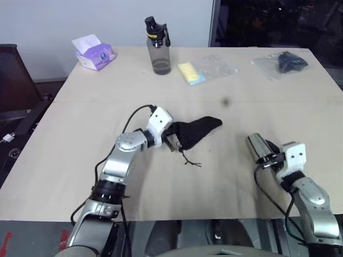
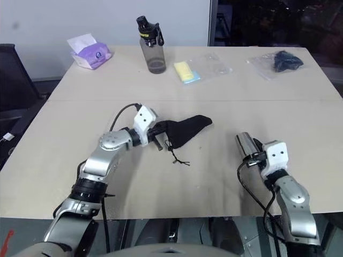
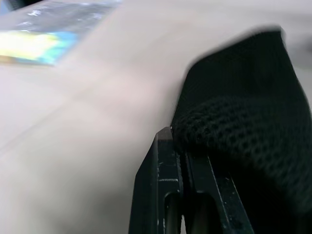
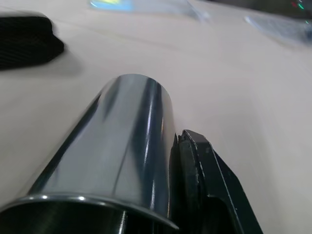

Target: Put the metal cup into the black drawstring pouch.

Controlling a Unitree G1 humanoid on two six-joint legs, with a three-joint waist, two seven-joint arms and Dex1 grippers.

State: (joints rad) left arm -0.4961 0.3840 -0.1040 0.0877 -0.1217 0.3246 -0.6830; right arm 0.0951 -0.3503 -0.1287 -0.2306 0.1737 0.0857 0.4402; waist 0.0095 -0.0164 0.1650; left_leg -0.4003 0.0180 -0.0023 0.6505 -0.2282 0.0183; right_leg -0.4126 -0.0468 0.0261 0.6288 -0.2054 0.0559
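Observation:
The black drawstring pouch is held just above the table near its middle, its knotted cord trailing toward me. My left gripper is shut on the pouch's near edge; in the left wrist view the closed fingertips pinch the black mesh fabric. To the right, the metal cup lies tilted on its side, base pointing away from me, with my right gripper shut on it near the rim. In the right wrist view one black finger presses against the shiny cup. Cup and pouch are well apart.
At the back of the table stand a smoky water bottle, a purple tissue pack, a yellow item in clear plastic and a dark object in a clear bag. A dark chair sits at the left.

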